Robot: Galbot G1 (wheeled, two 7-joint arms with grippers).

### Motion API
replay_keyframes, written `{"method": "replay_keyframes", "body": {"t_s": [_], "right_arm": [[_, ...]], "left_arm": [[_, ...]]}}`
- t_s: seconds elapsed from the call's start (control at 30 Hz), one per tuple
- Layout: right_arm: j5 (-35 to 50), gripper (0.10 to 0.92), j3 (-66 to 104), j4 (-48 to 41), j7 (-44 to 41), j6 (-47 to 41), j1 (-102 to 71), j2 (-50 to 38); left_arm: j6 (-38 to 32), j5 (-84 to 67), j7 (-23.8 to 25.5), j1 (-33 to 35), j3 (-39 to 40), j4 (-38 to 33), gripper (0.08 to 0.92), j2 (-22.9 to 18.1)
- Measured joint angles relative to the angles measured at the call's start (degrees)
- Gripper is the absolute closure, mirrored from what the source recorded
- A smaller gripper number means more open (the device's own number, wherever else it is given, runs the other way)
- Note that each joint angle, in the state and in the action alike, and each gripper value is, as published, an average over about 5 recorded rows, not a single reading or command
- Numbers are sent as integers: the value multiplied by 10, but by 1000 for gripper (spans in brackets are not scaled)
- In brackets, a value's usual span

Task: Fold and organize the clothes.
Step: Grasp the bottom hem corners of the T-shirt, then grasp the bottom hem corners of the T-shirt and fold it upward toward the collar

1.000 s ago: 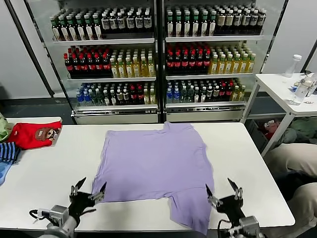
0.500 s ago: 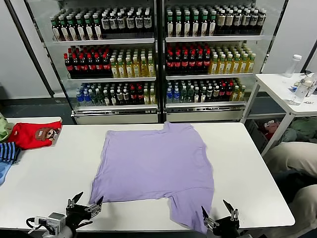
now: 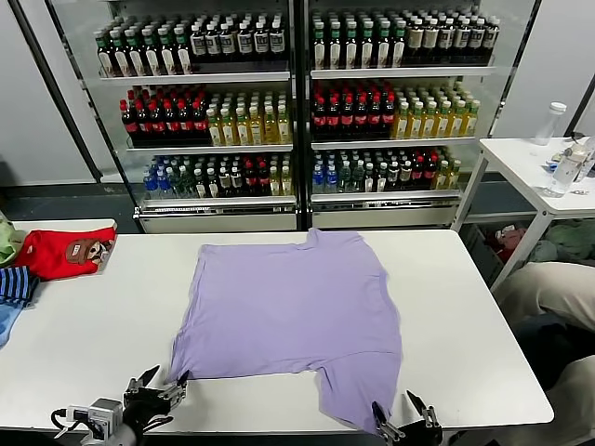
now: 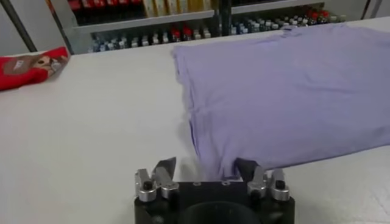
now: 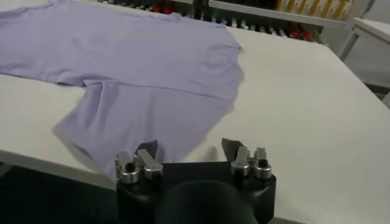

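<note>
Centrally on the white table (image 3: 84, 344) lies the T-shirt (image 3: 288, 321), spread flat with its plain lavender side up, collar toward the robot's right, and the drinks coolers (image 3: 297, 111) behind. One sleeve extends to the near table edge on the robot's right; the hem runs along the robot's left side of the garment. Left gripper (image 3: 156, 390) sits low at the near edge of the table, at the T-shirt's near left corner; in the left wrist view its two fingers (image 4: 163, 167) straddle that corner (image 4: 210, 164), jaws parted with cloth between them, not pressed together on it. Right gripper (image 3: 402, 420) sits at the near table edge beside the tip of the near sleeve; in the right wrist view its fingers (image 5: 147, 149) stand apart, one finger over the sleeve's edge (image 5: 91, 137) and the other over bare tabletop. Neither gripper has yet pinched the fabric; both show a clear gap between the fingers. On the far left of the table, well apart from the T-shirt, lie a red garment (image 3: 63, 253) with a cartoon face and, nearer the robot, a blue striped garment (image 3: 14, 288) at the picture's edge. A second white table (image 3: 521, 172) stands to the right, bearing a bottle (image 3: 550, 121).
</note>
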Motion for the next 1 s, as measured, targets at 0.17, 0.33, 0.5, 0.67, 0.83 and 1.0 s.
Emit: {"method": "replay_keyframes", "body": {"t_s": [0.17, 0.33, 0.5, 0.67, 0.83, 1.0], "right_arm": [[14, 716, -5, -6, -2, -4, 10, 1], [29, 861, 0, -2, -9, -4, 12, -2], [49, 912, 27, 18, -18, -3, 1, -15], [63, 912, 69, 52, -27, -2, -33, -29], [68, 912, 113, 93, -36, 0, -87, -37], [66, 912, 139, 130, -44, 3, -140, -41]], "left_arm": [[-1, -2, 3, -4, 5, 4, 571, -7], [-1, -4, 5, -7, 10, 5, 718, -14], [-5, -4, 5, -3, 11, 0, 858, -18], [-9, -3, 0, 12, 11, -18, 905, -17], [-8, -1, -14, 42, 13, -54, 906, -10], [-12, 9, -36, 89, 9, -96, 906, 0]]}}
